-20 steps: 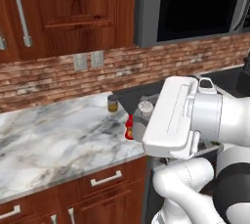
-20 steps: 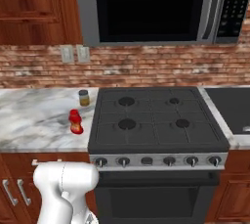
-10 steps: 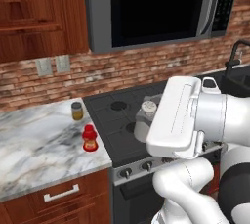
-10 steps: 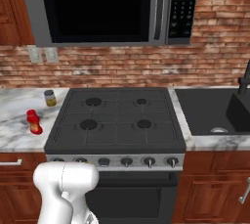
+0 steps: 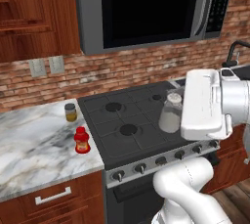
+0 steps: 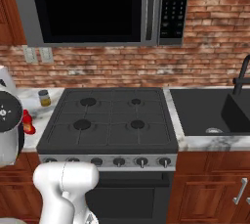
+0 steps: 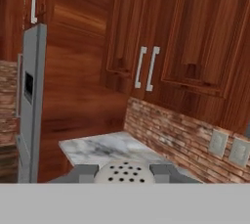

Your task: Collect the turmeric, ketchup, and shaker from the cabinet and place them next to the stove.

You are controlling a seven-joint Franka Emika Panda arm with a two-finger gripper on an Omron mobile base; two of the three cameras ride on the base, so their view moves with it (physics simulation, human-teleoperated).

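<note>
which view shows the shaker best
The left base view: the shaker shows side-on in full, pale body and narrower cap, held up by the hand over the stove. The hand view catches just its perforated top between the fingers. In the right base view I cannot pick it out.

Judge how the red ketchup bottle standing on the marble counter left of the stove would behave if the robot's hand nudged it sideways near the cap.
The ketchup stands upright, taller than wide, so a high push would probably tip rather than slide it. Its round body suggests it would roll once down. The polished marble counter likely offers little grip.
</note>
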